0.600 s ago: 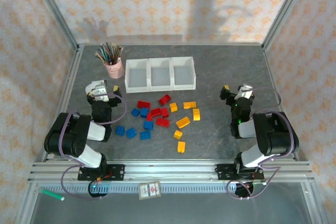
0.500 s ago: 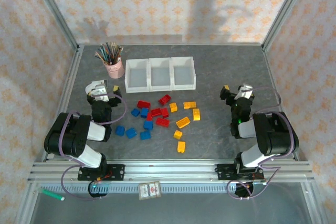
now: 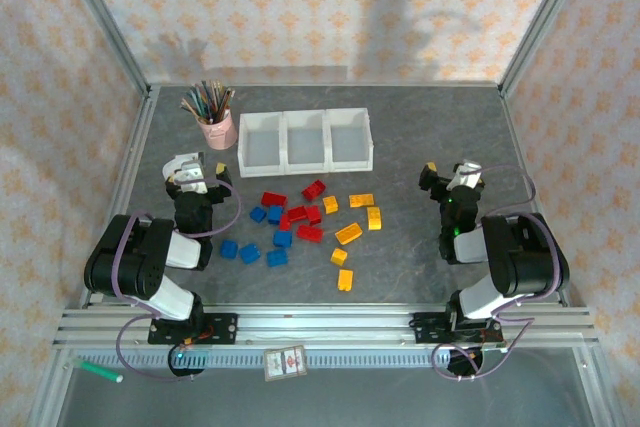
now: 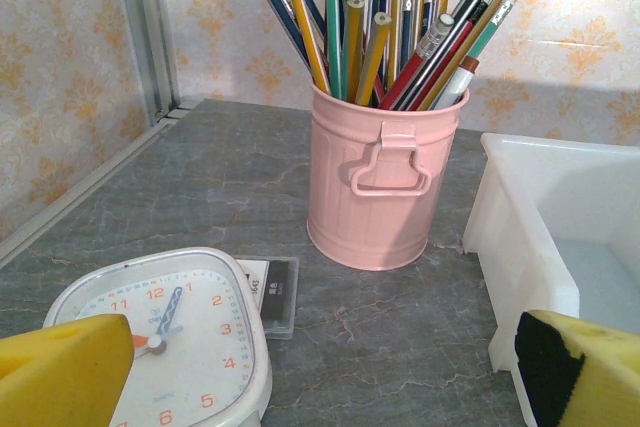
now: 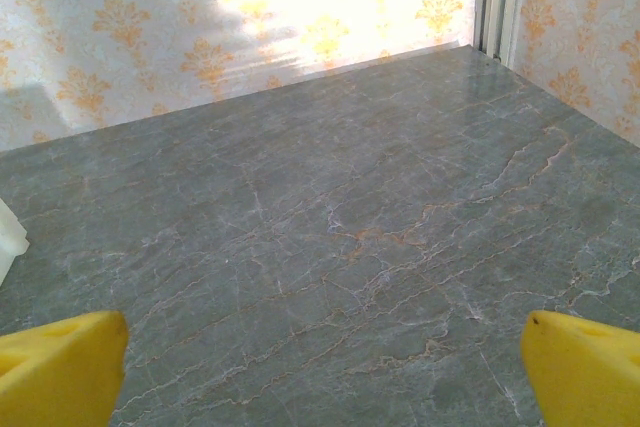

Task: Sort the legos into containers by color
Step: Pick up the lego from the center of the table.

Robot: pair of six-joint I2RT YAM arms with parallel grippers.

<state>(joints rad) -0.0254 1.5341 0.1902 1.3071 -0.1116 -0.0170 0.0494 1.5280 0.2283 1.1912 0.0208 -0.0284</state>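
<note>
Stillness is the finding: across the last half second neither arm has shifted, and no brick has moved. For the task that means sorting has not begun.

The legos lie loose on the table between the two arms, just in front of the containers. Reds sit in the middle of the scatter, blues toward the left arm, and yellow-orange ones toward the right. From the overhead view the three white bins appear to hold no brick, though their floors are small and pale there, so I would not swear to it.

The left gripper sits near the pink cup of pencils. Its wrist view shows the jaws spread wide, with the yellow pads at opposite edges of the frame and nothing between them. A white clock lies just below and ahead of it; whether a finger touches it I cannot tell.

The right gripper points over bare grey tabletop, well apart from the bricks. Its jaws are equally wide apart and hold nothing.
</note>
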